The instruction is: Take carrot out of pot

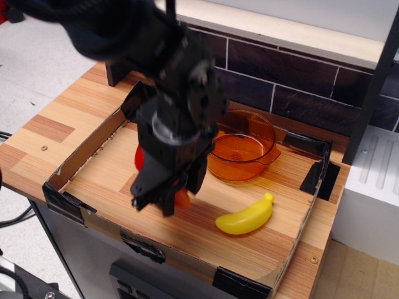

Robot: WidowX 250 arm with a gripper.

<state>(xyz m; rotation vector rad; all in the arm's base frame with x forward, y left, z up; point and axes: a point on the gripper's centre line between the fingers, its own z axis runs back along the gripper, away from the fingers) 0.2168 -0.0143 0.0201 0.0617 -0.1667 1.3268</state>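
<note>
The orange-amber transparent pot (248, 151) stands at the back right of the cardboard tray and looks empty. My black gripper (159, 201) hangs low over the tray's front middle, to the left of and in front of the pot. A small orange piece, the carrot (182, 198), shows between and beside its fingers, just above the wooden floor. The gripper is shut on the carrot. Most of the carrot is hidden by the gripper body.
A yellow toy banana (244, 218) lies at the front right of the tray. A red strawberry (138, 157) peeks out behind the arm on the left. Low cardboard walls (87, 152) ring the tray. A dark brick backsplash (299, 93) stands behind.
</note>
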